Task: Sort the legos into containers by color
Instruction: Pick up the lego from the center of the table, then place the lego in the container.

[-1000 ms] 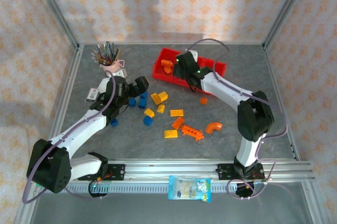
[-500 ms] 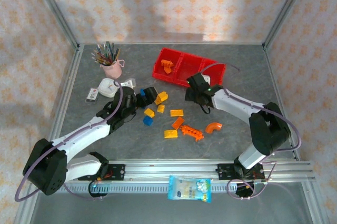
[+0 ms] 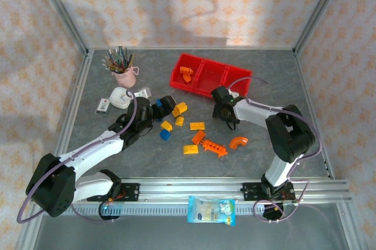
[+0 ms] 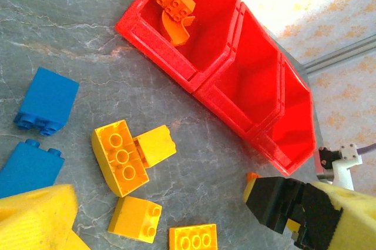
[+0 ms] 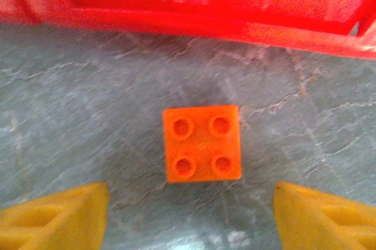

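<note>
Apparently two orange legos (image 4: 174, 10) in leftmost bin (image 4: 212, 9)

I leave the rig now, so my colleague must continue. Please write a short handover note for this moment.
Left gripper: open, empty, above yellow legos and blue legos.
Right gripper: open, straddling an orange square lego on the table, near the containers, not touching it.
Done: orange lego in one end bin; the other two bins look empty.
To do: all the other legos lie on the table.
</note>
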### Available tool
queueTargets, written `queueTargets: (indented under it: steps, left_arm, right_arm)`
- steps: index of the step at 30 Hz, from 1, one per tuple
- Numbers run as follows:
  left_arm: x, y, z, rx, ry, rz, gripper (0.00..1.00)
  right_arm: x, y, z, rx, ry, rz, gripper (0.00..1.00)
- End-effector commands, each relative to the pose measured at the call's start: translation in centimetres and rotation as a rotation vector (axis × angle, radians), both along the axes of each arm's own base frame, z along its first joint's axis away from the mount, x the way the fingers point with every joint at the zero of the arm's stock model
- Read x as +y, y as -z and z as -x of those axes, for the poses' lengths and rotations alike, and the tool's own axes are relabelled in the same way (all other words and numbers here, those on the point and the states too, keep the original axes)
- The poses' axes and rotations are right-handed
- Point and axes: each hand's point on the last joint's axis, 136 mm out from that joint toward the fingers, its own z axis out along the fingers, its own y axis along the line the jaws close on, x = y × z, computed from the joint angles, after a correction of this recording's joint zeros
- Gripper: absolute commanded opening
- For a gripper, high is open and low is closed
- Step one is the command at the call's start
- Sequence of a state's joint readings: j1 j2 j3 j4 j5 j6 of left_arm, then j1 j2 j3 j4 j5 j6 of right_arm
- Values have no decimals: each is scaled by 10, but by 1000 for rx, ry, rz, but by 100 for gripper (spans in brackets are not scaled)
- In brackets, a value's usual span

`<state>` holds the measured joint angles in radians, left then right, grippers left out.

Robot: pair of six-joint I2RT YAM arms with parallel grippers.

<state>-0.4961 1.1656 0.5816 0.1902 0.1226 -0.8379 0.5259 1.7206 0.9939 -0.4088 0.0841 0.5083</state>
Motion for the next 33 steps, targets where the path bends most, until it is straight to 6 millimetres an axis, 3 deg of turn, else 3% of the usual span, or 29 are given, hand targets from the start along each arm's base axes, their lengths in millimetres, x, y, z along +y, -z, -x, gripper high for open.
queueTargets:
  steps: [1, 12, 18, 26, 33]
  left_arm:
    - [-4, -11, -8, -31, -11, 14, 99]
    - [-6, -12, -13, -30, -11, 0, 99]
    - [-5, -13, -13, -31, -15, -2, 99]
    - [1, -20, -13, -39, -38, -15, 99]
    - [15, -36, -12, -56, -67, -50, 99]
  right_arm:
    - [-6, -3, -14, -41, 19, 41, 69]
    - [-2, 11, -26, -25, -28, 78, 45]
    - [-3, 5, -22, -27, -59, 83, 33]
    - [11, -27, -21, -68, -129, 62, 28]
    - [64, -71, -35, -155, -228, -15, 28]
